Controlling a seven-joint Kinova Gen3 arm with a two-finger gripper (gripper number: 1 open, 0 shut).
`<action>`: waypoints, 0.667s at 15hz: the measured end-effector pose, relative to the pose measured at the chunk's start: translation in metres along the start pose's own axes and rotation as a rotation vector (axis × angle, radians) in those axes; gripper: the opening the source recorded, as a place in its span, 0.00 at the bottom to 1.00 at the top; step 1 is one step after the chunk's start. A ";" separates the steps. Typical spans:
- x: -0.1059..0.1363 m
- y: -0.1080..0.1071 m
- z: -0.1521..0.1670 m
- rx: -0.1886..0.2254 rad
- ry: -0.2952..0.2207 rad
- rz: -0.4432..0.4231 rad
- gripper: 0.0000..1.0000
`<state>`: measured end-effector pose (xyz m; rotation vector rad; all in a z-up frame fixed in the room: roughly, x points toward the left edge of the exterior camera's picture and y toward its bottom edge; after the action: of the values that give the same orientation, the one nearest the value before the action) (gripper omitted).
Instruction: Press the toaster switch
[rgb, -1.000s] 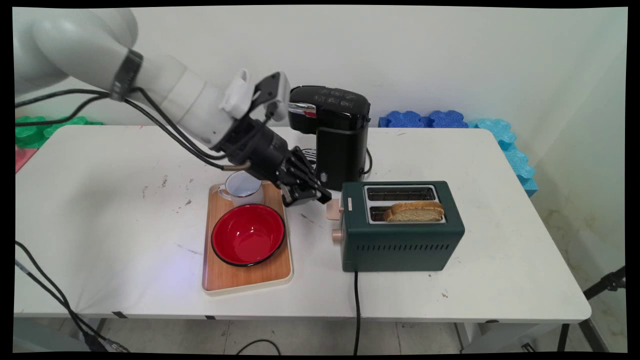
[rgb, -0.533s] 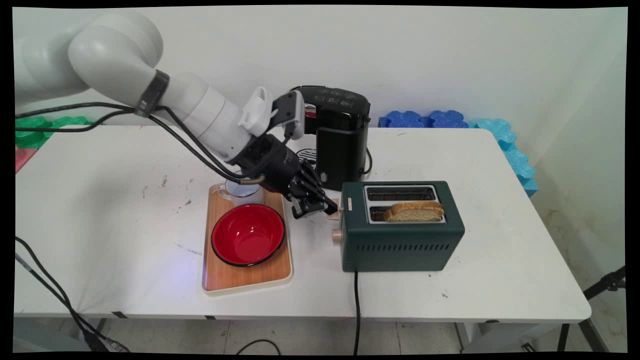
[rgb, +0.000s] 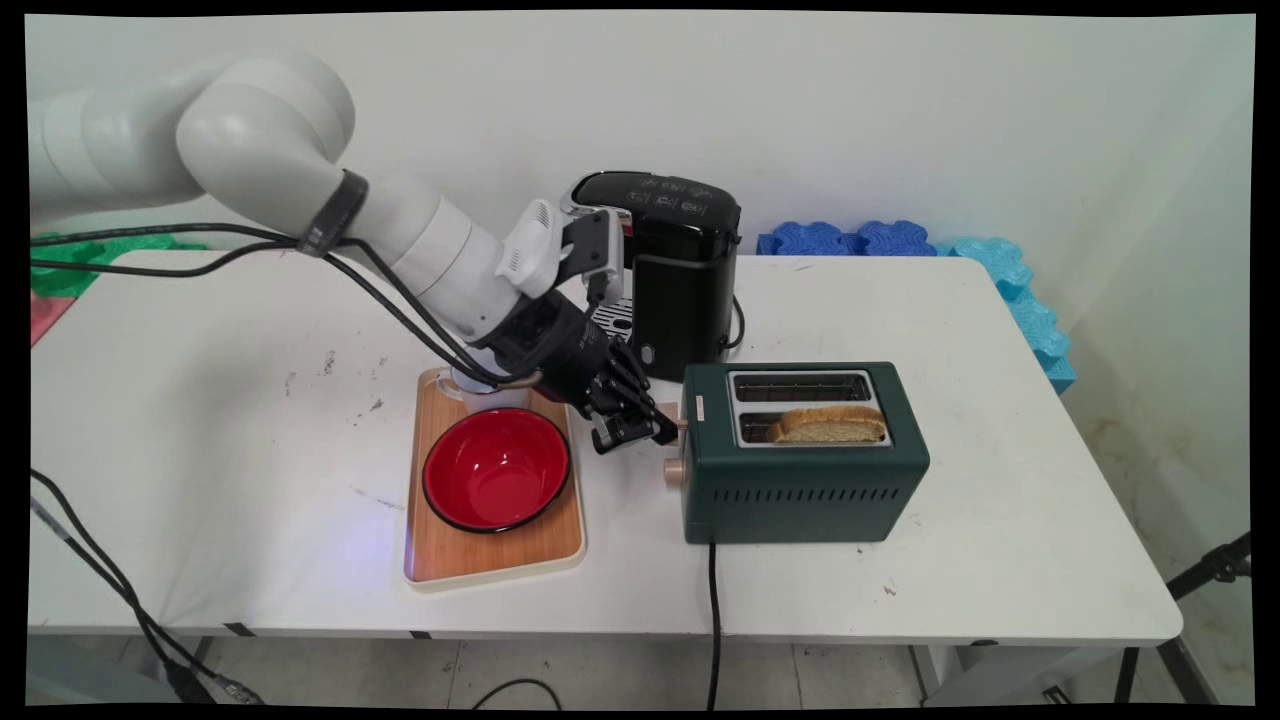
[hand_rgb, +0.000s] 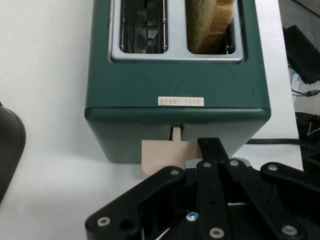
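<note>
Main view: the black gripper (rgb: 640, 430) sits low against the left end of the dark green toaster (rgb: 805, 455), at the height of the toaster's beige lever, which it hides here. A round beige knob (rgb: 673, 469) shows on that same end, just below the gripper. A slice of toast (rgb: 828, 425) stands in the toaster's near slot; the far slot (rgb: 800, 386) holds no bread. Behind the toaster's left end stands a black coffee machine (rgb: 672, 270). To the left of the toaster lies a wooden tray (rgb: 492, 545) carrying a red bowl (rgb: 496, 468), and behind the bowl a pale mug (rgb: 487, 385) is mostly covered by the arm. The toaster's black cord (rgb: 713, 610) runs from its near face over the white table (rgb: 220, 440) edge.

Hand view: the gripper (hand_rgb: 207, 155) has its fingers drawn together, their tips at the toaster's lever (hand_rgb: 165, 155), pressing on the beige tab's right part rather than enclosing it. The toaster (hand_rgb: 177, 80) fills the upper frame, with a small white label (hand_rgb: 181, 101) on its top edge above the lever slot. The toast (hand_rgb: 212, 25) leans in the right-hand slot.
</note>
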<state>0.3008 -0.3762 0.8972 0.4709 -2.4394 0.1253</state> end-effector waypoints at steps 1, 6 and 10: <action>0.000 0.000 0.002 0.001 -0.003 0.001 0.00; -0.003 -0.002 0.008 0.005 -0.014 0.005 0.00; -0.004 -0.005 0.013 0.011 -0.018 0.006 0.00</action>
<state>0.2983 -0.3820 0.8841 0.4717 -2.4594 0.1372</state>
